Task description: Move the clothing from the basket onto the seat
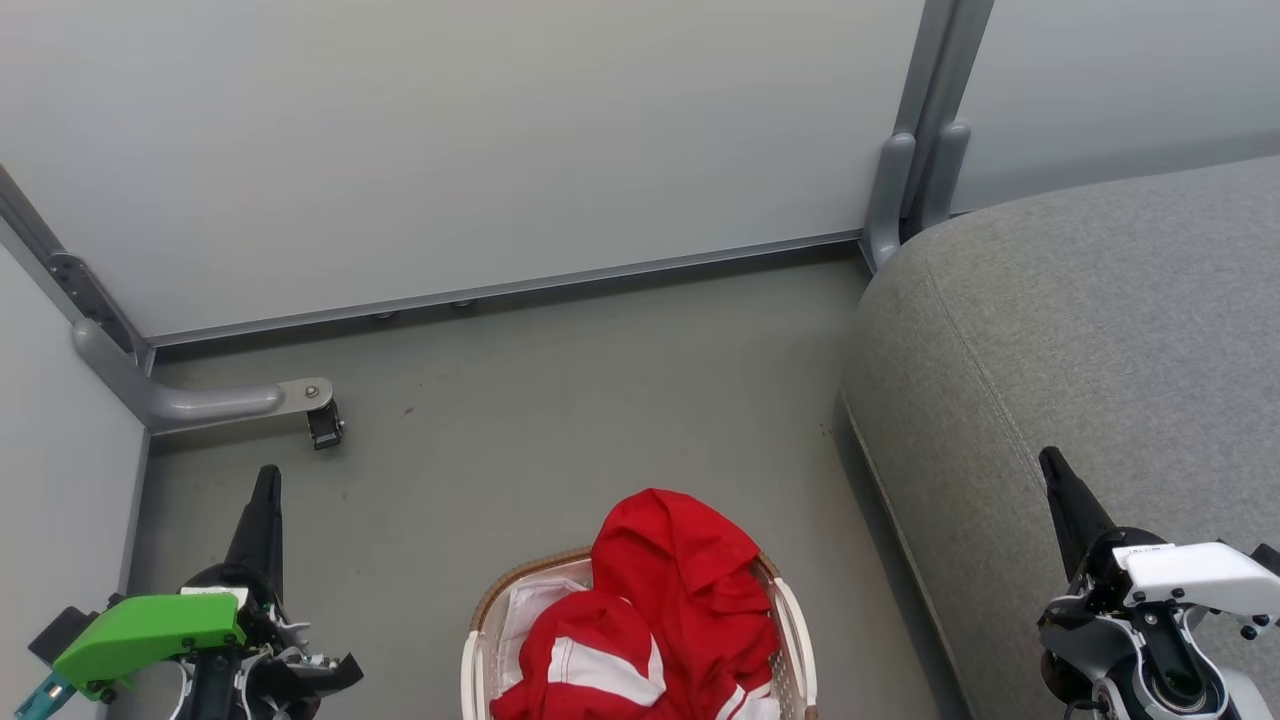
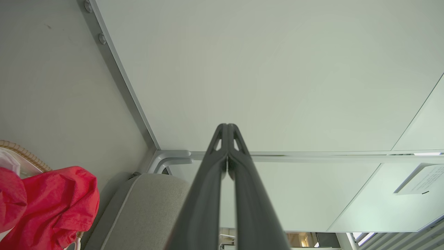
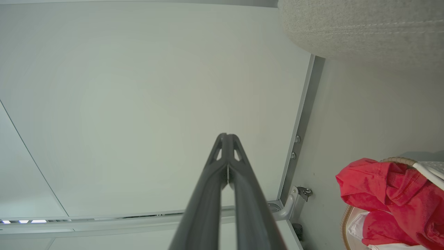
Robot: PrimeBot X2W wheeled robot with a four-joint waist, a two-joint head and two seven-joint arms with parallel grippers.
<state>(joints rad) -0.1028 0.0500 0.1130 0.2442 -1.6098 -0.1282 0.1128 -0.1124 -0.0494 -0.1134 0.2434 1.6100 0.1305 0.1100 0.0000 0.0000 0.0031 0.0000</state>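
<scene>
The red clothing [image 1: 665, 610] with its white panel is heaped in the cream basket [image 1: 795, 630] at the bottom middle of the head view, bulging above the brown woven rim. The same red clothing [image 2: 48, 205] lies at the lower left of the left wrist view, and the clothing [image 3: 392, 198] sits at the lower right of the right wrist view. The grey seat [image 1: 1090, 370] fills the right side. My left gripper [image 1: 266, 478] is shut and empty, left of the basket. My right gripper [image 1: 1048, 460] is shut and empty, over the seat's front edge.
Pale partition walls [image 1: 480, 140] close off the back and left, with a metal floor rail and a grey bracket foot [image 1: 215, 400] jutting onto the floor at left. Grey floor [image 1: 560, 400] lies between basket, wall and seat. A grey post [image 1: 905, 190] stands beside the seat's corner.
</scene>
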